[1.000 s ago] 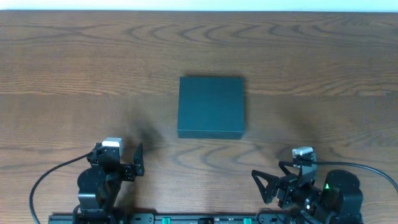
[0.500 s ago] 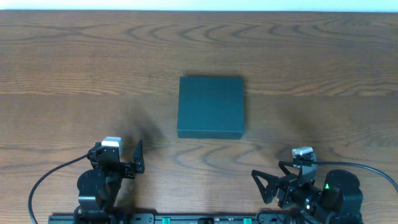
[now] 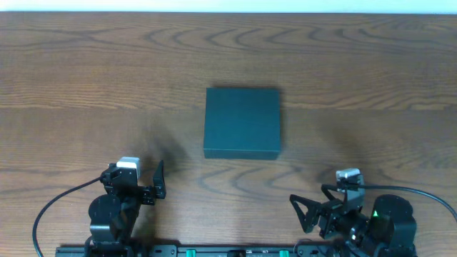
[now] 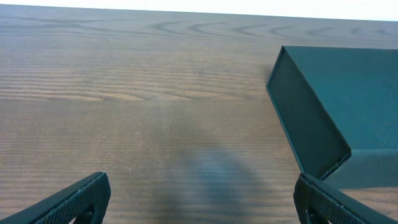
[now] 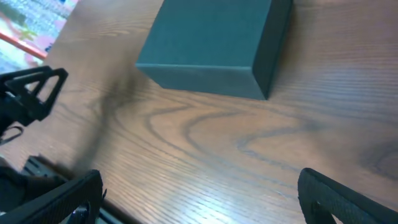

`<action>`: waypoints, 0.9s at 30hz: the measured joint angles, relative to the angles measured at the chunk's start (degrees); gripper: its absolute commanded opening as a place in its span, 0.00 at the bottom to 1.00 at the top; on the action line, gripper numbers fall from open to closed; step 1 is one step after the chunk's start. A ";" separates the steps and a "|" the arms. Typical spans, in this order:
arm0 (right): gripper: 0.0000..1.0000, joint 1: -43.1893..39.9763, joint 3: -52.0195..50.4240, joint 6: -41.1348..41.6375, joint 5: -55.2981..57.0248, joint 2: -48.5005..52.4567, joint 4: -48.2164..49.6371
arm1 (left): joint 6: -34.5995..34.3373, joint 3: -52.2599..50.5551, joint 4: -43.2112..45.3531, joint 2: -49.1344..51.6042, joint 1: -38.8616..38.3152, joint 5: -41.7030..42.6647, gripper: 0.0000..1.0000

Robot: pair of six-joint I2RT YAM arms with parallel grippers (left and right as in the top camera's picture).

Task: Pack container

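Note:
The container [image 3: 243, 123] is a dark teal-green box that lies shut in the middle of the wooden table. It also shows at the right of the left wrist view [image 4: 339, 102] and at the top of the right wrist view [image 5: 211, 43]. My left gripper [image 3: 136, 180] rests near the front left edge, open and empty, its jaws wide apart over bare wood [image 4: 202, 208]. My right gripper [image 3: 321, 207] rests near the front right edge, also open and empty [image 5: 199, 205]. Both are well short of the container. No snack packets are in view.
The wooden table [image 3: 86, 86] spreads on all sides of the container. The arm bases and a black rail [image 3: 214, 251] run along the front edge. The left arm's finger [image 5: 31, 93] shows at the left of the right wrist view.

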 measured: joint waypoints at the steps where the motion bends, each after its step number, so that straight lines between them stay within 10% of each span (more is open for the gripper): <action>1: 0.99 0.00 0.00 -0.31 1.66 0.00 0.17 | 0.00 -0.02 0.00 0.00 0.00 0.00 0.95; 12: 0.99 0.00 -6.43 -1.42 25.35 -3.54 10.64 | 0.00 -0.02 0.09 0.00 0.00 0.02 0.95; 27: 0.99 0.00 -21.66 -1.42 29.33 -12.26 19.32 | 0.00 -0.04 0.13 0.00 0.00 0.02 0.95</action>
